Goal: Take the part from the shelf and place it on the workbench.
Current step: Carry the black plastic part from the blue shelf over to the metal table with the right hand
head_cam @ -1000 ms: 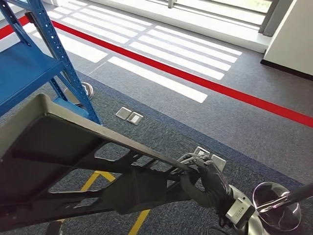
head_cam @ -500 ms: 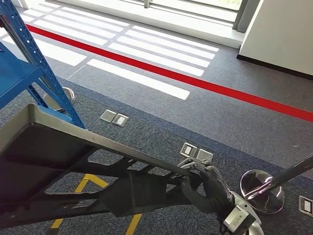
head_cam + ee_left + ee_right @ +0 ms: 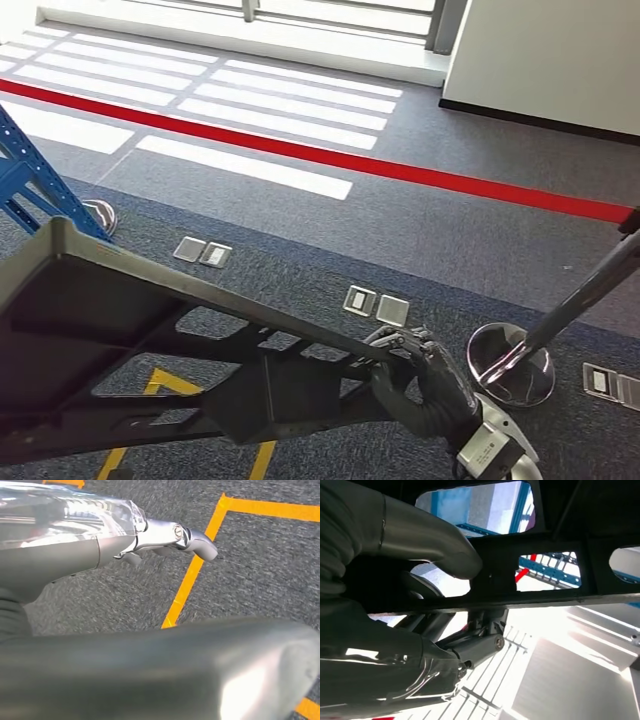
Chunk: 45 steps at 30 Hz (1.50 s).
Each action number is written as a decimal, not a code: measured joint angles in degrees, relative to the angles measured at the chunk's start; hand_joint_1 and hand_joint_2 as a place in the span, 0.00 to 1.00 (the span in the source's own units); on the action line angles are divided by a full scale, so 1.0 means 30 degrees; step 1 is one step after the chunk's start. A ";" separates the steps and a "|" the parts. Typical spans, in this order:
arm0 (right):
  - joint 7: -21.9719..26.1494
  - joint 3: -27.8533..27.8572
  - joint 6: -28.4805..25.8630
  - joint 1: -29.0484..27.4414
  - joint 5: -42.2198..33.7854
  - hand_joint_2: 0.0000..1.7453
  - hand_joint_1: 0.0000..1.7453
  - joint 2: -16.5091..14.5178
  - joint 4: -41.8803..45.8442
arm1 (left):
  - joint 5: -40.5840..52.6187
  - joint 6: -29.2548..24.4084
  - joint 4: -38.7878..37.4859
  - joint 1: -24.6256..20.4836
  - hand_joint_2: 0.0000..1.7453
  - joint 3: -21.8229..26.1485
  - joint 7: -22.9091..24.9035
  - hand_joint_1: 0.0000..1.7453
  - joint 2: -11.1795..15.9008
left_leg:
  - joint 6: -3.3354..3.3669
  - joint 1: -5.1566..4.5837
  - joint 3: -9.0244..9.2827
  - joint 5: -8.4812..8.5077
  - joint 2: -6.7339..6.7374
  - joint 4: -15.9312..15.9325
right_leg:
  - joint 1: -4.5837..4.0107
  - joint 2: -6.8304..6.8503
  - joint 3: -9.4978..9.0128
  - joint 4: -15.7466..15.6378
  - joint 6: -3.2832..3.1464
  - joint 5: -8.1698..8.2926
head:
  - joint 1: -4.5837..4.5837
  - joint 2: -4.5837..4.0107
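One part [image 3: 113, 340] is in hand: a large dark frame with open cut-outs, carried aloft and tilted, running from the picture's left across to the right hand [image 3: 423, 385]. That hand grips the part's end rail, fingers curled over the top edge; the right wrist view confirms a thumb [image 3: 433, 550] pressed on a cross-member. The left hand [image 3: 177, 535] appears with a bright finger extended beside its own thumb; whether it grips anything I cannot tell.

Change noted: across the last second the whole head view has swung rightward. The blue shelf [image 3: 30, 185] has slid to the far left edge, and the floor markings have shifted with it. The part holds the same place relative to the hand. Judgement: the robot is turning away from the shelf with the part retrieved; the carry is under way and no counter has come into sight.

Count: one part, one shelf, one red floor stripe [image 3: 362, 165], two chrome stand bases [image 3: 509, 365], six floor plates nearby [image 3: 377, 305].
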State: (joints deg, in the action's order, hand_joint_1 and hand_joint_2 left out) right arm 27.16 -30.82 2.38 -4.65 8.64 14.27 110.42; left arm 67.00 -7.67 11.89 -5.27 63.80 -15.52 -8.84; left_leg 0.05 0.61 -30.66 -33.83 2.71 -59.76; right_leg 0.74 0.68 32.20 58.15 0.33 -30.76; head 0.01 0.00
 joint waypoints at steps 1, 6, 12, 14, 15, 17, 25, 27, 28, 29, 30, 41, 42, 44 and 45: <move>-0.0004 0.0002 -0.0004 -0.0021 0.0020 1.00 1.00 0.0000 0.0036 | -0.0002 -0.0009 0.0000 0.0025 1.00 0.0000 -0.0005 0.00 -0.0015 | -0.0051 0.0013 -0.0365 -0.0576 -0.0275 -0.0864 | 0.0024 -0.0081 -0.0004 -0.0016 -0.0100 0.0021 | -0.0002 0.0000; -0.0005 0.0011 -0.0044 -0.0275 0.0117 1.00 1.00 0.0007 0.0142 | -0.0007 -0.0026 0.0000 0.0157 1.00 0.0015 -0.0075 0.00 -0.0029 | 0.0107 -0.0054 -0.2046 -0.1488 -0.0764 -0.4394 | -0.0100 -0.0800 -0.0022 0.0015 -0.0227 0.0023 | 0.0003 0.0000; 0.0042 0.0033 -0.0095 -0.0448 0.0157 1.00 1.00 0.0018 0.0386 | -0.0007 -0.0024 0.0000 0.0111 1.00 0.0011 -0.0297 0.00 -0.0048 | 0.0507 -0.0157 -0.0123 0.0710 -0.1941 0.0202 | -0.0085 -0.1857 0.0165 0.0103 0.0063 0.0086 | -0.0006 0.0000; 0.0109 0.0049 -0.0127 -0.0618 0.0213 1.00 1.00 0.0073 0.0488 | 0.0000 -0.0031 0.0000 0.0055 1.00 0.0007 -0.0348 0.00 -0.0097 | 0.0607 -0.0079 -0.0075 0.0691 -0.1611 0.0430 | -0.0080 -0.1773 0.0321 0.0220 0.0267 0.0006 | 0.0000 0.0000; 0.0137 0.0062 -0.0135 -0.0664 0.0237 1.00 1.00 0.0111 0.0532 | 0.0004 -0.0038 0.0000 0.0054 1.00 0.0007 -0.0361 0.00 -0.0117 | 0.0682 -0.0039 -0.0050 0.0723 -0.1416 0.0521 | -0.0095 -0.1476 0.0485 0.0565 0.0353 -0.0261 | 0.0007 0.0000; 0.0160 0.0106 -0.0146 -0.0721 0.0272 1.00 1.00 0.0184 0.0578 | 0.0027 -0.0051 0.0000 0.0107 1.00 0.0007 -0.0368 0.00 -0.0150 | 0.0795 -0.0026 -0.0006 0.0763 -0.1004 0.0607 | -0.0091 -0.0736 0.1264 0.2326 0.0496 -0.1321 | 0.0022 0.0000; 0.0173 0.0193 -0.0147 -0.0891 0.0413 1.00 1.00 0.0439 0.0665 | 0.0055 -0.0086 0.0000 0.0079 1.00 0.0007 -0.0381 0.00 -0.0204 | 0.0466 -0.0107 0.0208 0.0499 0.0364 0.0518 | -0.0031 0.0582 0.0259 0.0589 0.0764 -0.0011 | 0.0018 0.0000; 0.0193 0.0224 -0.0129 -0.0910 0.0448 1.00 1.00 0.0497 0.0718 | 0.0055 -0.0100 0.0000 0.0059 1.00 0.0007 -0.0397 0.00 -0.0226 | 0.0321 -0.0170 0.0248 0.0449 0.0582 0.0494 | -0.0157 0.0633 0.0091 0.0135 0.0502 -0.0025 | 0.0003 0.0000; 0.0200 0.0248 -0.0118 -0.0941 0.0465 1.00 1.00 0.0530 0.0745 | 0.0055 -0.0108 0.0000 0.0035 1.00 0.0007 -0.0408 0.00 -0.0248 | 0.0263 -0.0144 0.0273 0.0433 0.0679 0.0513 | -0.0154 0.0487 0.0124 0.0137 0.0350 -0.0011 | -0.0002 0.0000; 0.0208 0.0277 -0.0104 -0.0977 0.0477 1.00 1.00 0.0566 0.0785 | 0.0055 -0.0119 0.0000 0.0004 1.00 0.0007 -0.0422 0.00 -0.0272 | 0.0192 -0.0108 0.0282 0.0327 0.0617 0.0468 | -0.0141 0.0367 0.0137 0.0116 0.0231 0.0015 | -0.0002 0.0000; 0.0215 0.0310 -0.0091 -0.0992 0.0490 1.00 1.00 0.0596 0.0825 | 0.0055 -0.0131 0.0000 -0.0020 1.00 0.0006 -0.0446 0.00 -0.0293 | 0.0118 -0.0073 0.0193 0.0058 0.0390 0.0199 | -0.0117 0.0253 0.0142 0.0089 0.0092 0.0049 | -0.0002 0.0000; 0.0521 0.0466 -0.0102 -0.1422 0.0845 1.00 1.00 0.0807 0.1155 | 0.0055 -0.0241 0.0000 0.0104 1.00 0.0009 -0.0545 0.00 -0.0372 | 0.0599 -0.0234 -0.0191 0.0668 -0.1910 -0.0085 | -0.0226 -0.1561 0.0139 0.0157 -0.0106 0.0088 | -0.0004 0.0000; 0.0534 0.0466 -0.0109 -0.1451 0.0867 1.00 1.00 0.0834 0.1184 | 0.0054 -0.0248 0.0000 0.0096 1.00 0.0009 -0.0545 0.00 -0.0373 | 0.0592 -0.0243 -0.0115 0.0602 -0.1997 0.0134 | -0.0213 -0.1720 0.0228 0.0160 -0.0022 0.0127 | -0.0004 0.0000; 0.0548 0.0470 -0.0120 -0.1538 0.0914 1.00 1.00 0.0905 0.1270 | 0.0055 -0.0251 0.0000 0.0066 1.00 0.0007 -0.0548 0.00 -0.0404 | 0.0633 -0.0204 -0.0049 0.0612 -0.1714 0.0375 | -0.0182 -0.1894 0.0345 0.0177 0.0173 0.0167 | -0.0002 0.0000; 0.0552 0.0472 -0.0124 -0.1568 0.0933 1.00 1.00 0.0947 0.1326 | 0.0055 -0.0250 0.0000 0.0044 1.00 0.0007 -0.0552 0.00 -0.0424 | 0.0705 -0.0164 -0.0018 0.0667 -0.1546 0.0463 | -0.0196 -0.1702 0.0426 0.0348 0.0259 0.0013 | 0.0004 0.0000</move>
State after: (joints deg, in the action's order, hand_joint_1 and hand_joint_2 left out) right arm 28.82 -29.41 2.01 -9.36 11.44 17.11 114.40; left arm 67.17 -8.42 11.89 -5.14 63.82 -17.18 -10.11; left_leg 2.16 0.12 -30.71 -31.83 -1.92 -58.37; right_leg 0.15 -4.43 33.48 59.19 1.11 -30.72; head 0.02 0.00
